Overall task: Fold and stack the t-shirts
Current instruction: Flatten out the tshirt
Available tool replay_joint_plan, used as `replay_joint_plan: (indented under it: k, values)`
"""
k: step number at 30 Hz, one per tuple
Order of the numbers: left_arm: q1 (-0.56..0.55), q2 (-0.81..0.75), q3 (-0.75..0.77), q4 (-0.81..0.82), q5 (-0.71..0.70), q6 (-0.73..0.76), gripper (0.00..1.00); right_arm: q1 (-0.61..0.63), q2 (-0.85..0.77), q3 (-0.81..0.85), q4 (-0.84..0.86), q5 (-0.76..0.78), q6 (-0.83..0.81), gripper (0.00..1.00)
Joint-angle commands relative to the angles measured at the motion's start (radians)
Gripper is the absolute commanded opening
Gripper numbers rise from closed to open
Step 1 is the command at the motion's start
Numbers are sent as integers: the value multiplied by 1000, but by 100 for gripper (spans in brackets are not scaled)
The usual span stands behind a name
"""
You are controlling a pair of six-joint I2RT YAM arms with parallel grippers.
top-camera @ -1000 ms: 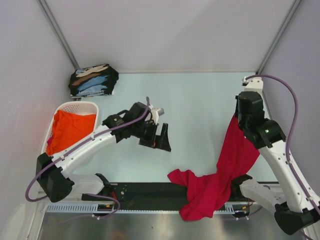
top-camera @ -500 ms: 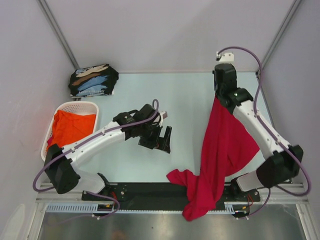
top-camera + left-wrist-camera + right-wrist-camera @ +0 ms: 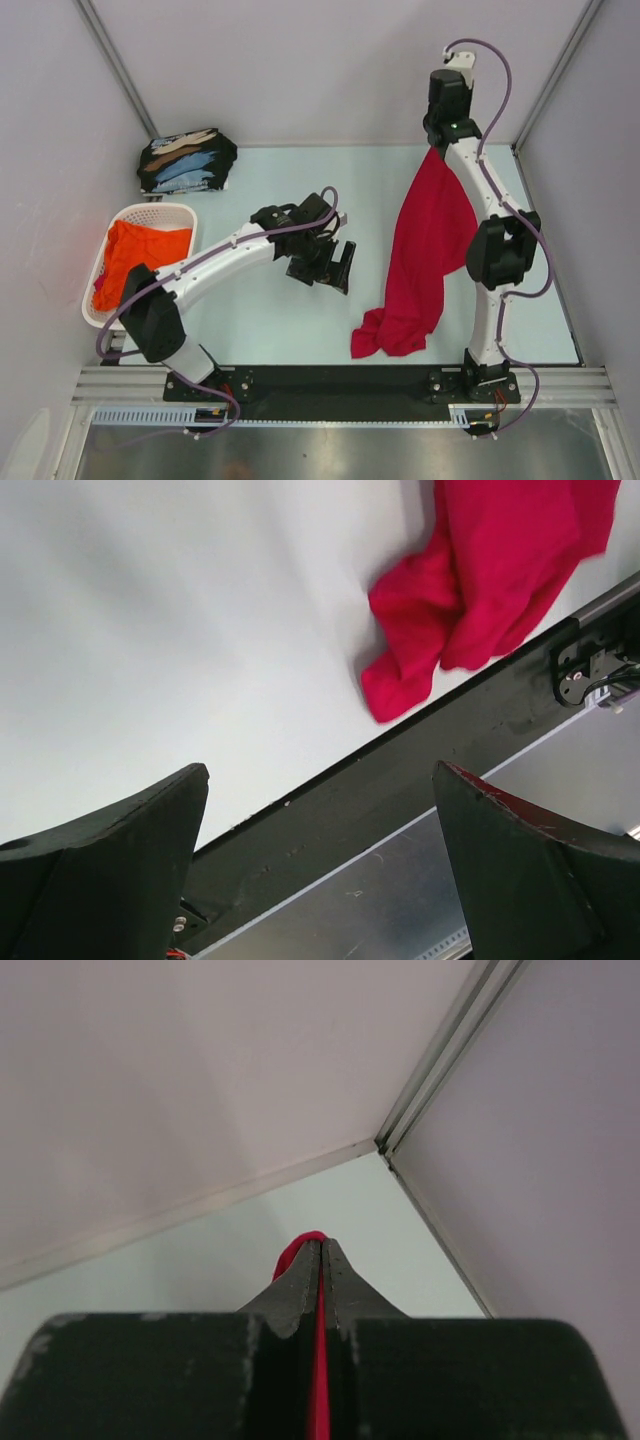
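Note:
The crimson red t-shirt [image 3: 425, 250] hangs stretched from my right gripper [image 3: 434, 152] at the far right of the table. Its lower end lies bunched on the table near the front rail, also seen in the left wrist view [image 3: 480, 570]. My right gripper [image 3: 321, 1250] is shut on a pinch of the red cloth [image 3: 300, 1247]. My left gripper [image 3: 330, 268] is open and empty, mid-table, left of the red shirt. The orange t-shirt [image 3: 135, 258] lies in the white basket [image 3: 150, 212]. Folded black printed t-shirts [image 3: 187, 160] sit stacked at the far left.
The black front rail [image 3: 330, 382] runs along the near edge, with a metal strip below it; both show in the left wrist view [image 3: 400, 800]. Grey walls close in the back and both sides. The right arm is stretched toward the back right corner [image 3: 385, 1140].
My right gripper has carried the red shirt away toward the back wall, dragging its lower end off the front rail onto the table. My left gripper has shifted slightly toward the back wall, still open.

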Motion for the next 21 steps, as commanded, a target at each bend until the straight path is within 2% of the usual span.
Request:
replay_joint_plan:
  k: [1,5,8,10,12,14,18,19,21]
  values:
    - [14,44,92,-17,6,34,99,-57,90,159,66,6,45,2]
    - [15,107,170,-14,35,36,100,-104,155,188,97,-43,66,7]
    - [9,170,245,15,88,38,100,-126,149,167,60,-141,94,33]
    - [1,231,323,32,122,56,100,-134,92,101,49,-147,94,65]
    - [0,305,382,40,177,67,100,-135,10,49,46,-132,94,69]
    - [-6,377,451,46,217,65,100,-138,-64,-68,52,-120,91,69]
    - [-19,461,483,96,295,51,99,-146,-294,-325,94,-118,78,69]
    - [-22,477,482,104,323,45,96,-149,-386,-425,92,-117,87,69]
    - [-26,518,473,110,341,39,86,-151,-464,-513,102,-117,86,69]
